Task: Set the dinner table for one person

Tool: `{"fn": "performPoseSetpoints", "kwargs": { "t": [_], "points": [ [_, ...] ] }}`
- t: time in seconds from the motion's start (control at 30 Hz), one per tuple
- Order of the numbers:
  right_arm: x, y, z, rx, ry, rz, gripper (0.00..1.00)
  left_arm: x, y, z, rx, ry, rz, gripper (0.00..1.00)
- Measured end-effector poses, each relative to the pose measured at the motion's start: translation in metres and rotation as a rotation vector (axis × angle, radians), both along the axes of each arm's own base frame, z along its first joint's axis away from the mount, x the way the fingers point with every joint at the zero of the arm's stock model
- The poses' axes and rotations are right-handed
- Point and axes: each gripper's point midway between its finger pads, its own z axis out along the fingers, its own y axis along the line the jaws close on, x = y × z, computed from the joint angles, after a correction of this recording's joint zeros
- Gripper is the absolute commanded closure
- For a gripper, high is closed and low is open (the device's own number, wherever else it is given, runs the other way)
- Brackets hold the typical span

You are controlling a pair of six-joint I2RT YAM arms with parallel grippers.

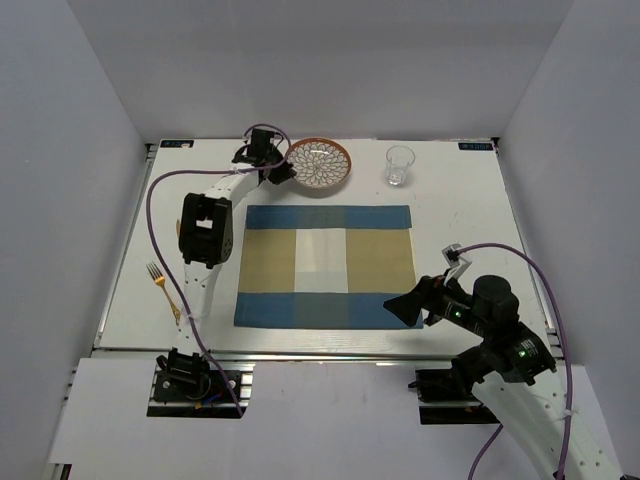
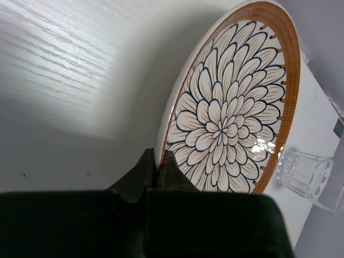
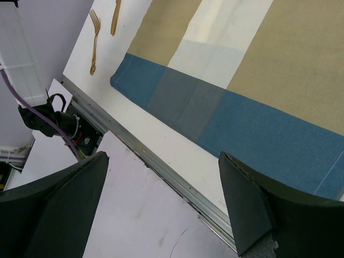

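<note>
A round plate (image 1: 320, 162) with an orange rim and a flower pattern sits at the back of the white dinner table (image 1: 460, 215). My left gripper (image 1: 277, 167) is shut on the plate's left rim; in the left wrist view the fingers (image 2: 159, 161) pinch the plate (image 2: 231, 102) edge. A clear glass (image 1: 399, 165) stands right of the plate, also in the left wrist view (image 2: 307, 176). A gold fork (image 1: 162, 287) lies at the left. My right gripper (image 1: 407, 305) is open and empty over the near edge by the placemat (image 1: 328, 264).
The metal rail (image 3: 177, 185) runs along the table's near edge under my right gripper (image 3: 161, 177). The fork (image 3: 94, 40) and another gold utensil (image 3: 115, 16) lie left of the blue-and-tan placemat (image 3: 252, 70). White walls enclose the table on three sides.
</note>
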Motion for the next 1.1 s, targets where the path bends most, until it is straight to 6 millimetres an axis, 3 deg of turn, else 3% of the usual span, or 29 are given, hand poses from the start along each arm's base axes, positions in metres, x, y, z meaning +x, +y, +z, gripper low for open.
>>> {"fn": "performPoseSetpoints", "kwargs": {
  "t": [0.2,0.4,0.53,0.7,0.8,0.9,1.1],
  "points": [
    [0.000,0.000,0.000,0.003,0.002,-0.002,0.11,-0.007,0.005,-0.005,-0.041,-0.005,0.010,1.00],
    [-0.003,-0.002,0.002,0.026,-0.008,-0.016,0.11,-0.061,0.029,0.019,-0.042,0.021,0.024,1.00],
    [-0.004,-0.007,0.001,0.028,-0.014,-0.041,0.11,-0.084,0.039,0.069,-0.057,-0.046,0.001,1.00],
    [-0.009,-0.013,-0.005,0.041,-0.007,-0.074,0.11,-0.104,0.041,0.157,-0.092,-0.210,-0.047,1.00],
    [-0.012,-0.016,-0.006,0.053,0.005,-0.091,0.11,-0.132,0.035,0.180,-0.119,-0.260,-0.102,1.00],
    [-0.013,-0.017,-0.007,0.058,0.026,-0.106,0.11,-0.166,0.026,0.166,-0.148,-0.229,-0.168,1.00],
    [-0.015,-0.022,0.000,0.047,0.037,-0.128,0.11,-0.250,0.021,0.080,-0.148,-0.011,-0.258,1.00]
  ]
}}
